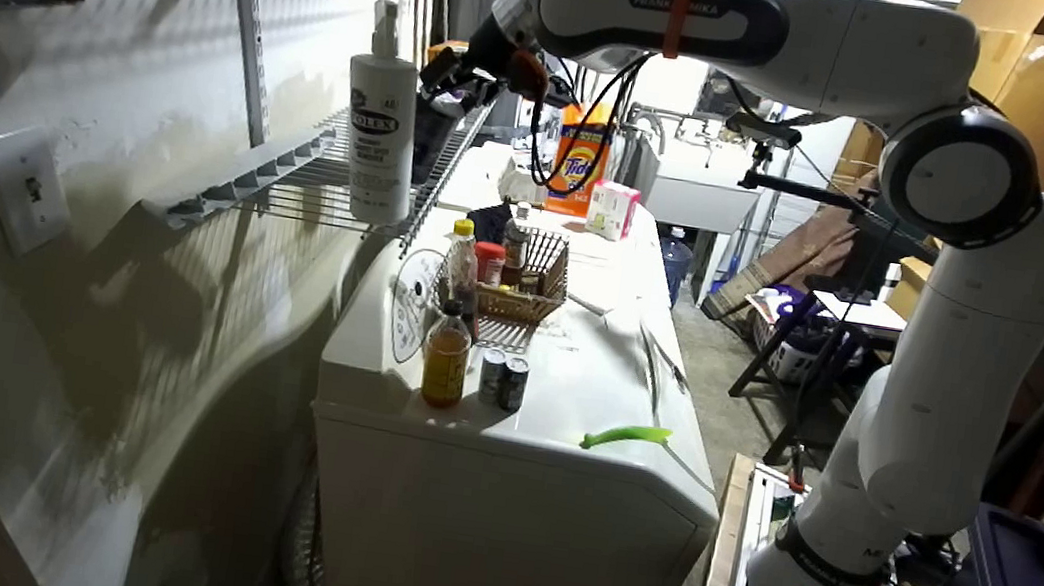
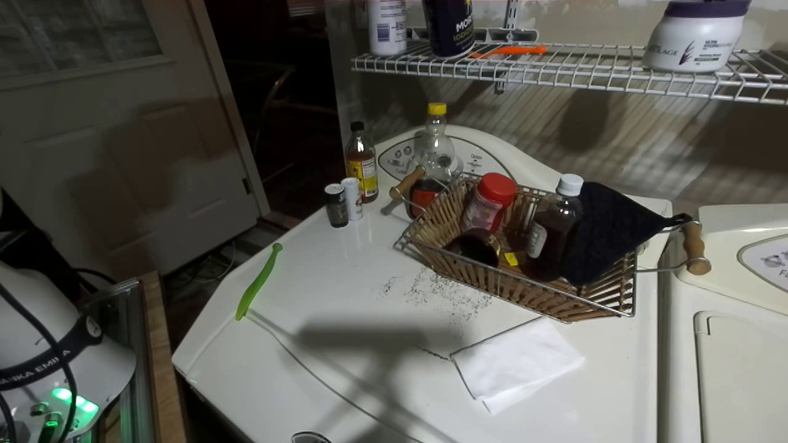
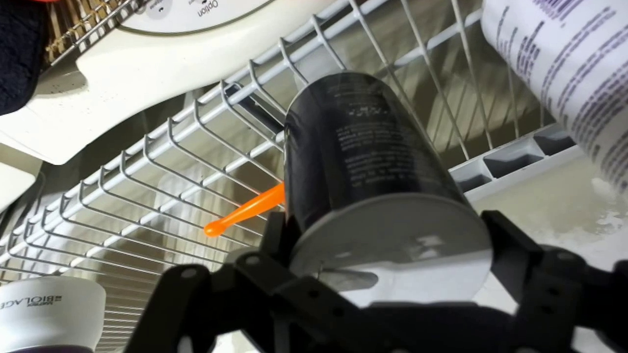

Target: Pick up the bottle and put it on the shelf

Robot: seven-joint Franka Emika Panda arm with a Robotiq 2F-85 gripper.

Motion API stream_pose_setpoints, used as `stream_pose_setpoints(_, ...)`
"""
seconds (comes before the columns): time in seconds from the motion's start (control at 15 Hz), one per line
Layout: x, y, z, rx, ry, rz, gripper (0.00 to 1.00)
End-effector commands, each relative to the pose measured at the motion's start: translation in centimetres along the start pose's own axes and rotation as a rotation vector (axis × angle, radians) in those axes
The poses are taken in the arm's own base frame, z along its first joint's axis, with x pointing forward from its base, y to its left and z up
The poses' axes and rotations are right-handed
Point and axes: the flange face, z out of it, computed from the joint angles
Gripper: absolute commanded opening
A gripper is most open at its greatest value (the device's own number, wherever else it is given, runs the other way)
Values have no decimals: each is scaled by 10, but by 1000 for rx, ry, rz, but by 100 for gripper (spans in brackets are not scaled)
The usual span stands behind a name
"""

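The bottle is a dark, wide container with a pale flat lid (image 3: 358, 147). It stands on the grey wire shelf (image 3: 162, 206), and its lower part shows there in an exterior view (image 2: 449, 27). In another exterior view the dark bottle (image 1: 433, 145) is partly behind a white spray bottle. My gripper (image 3: 387, 230) has one finger on each side of the lid end, both appearing to touch it. The gripper (image 1: 464, 79) is above the shelf (image 1: 292, 202) in an exterior view. The shelf's front wires (image 2: 572, 71) run along its open edge.
The white spray bottle (image 1: 384, 139) stands close beside the dark bottle. An orange tool (image 3: 248, 211) lies on the shelf at its other side, and a white jar (image 2: 695, 40) is farther along. Below, a wire basket (image 2: 554, 304) and several bottles stand on the white washer (image 2: 345, 277).
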Motion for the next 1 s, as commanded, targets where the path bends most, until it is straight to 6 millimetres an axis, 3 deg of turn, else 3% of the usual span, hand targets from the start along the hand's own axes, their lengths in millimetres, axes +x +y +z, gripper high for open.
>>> stream_pose_setpoints(0.0, 11, -5, 4, 39, 13, -5, 100)
stream_pose_setpoints(0.47, 17, -7, 7, 21, -11, 66, 100)
stream_pose_setpoints(0.93, 7, 17, -46, -223, -252, 112, 100)
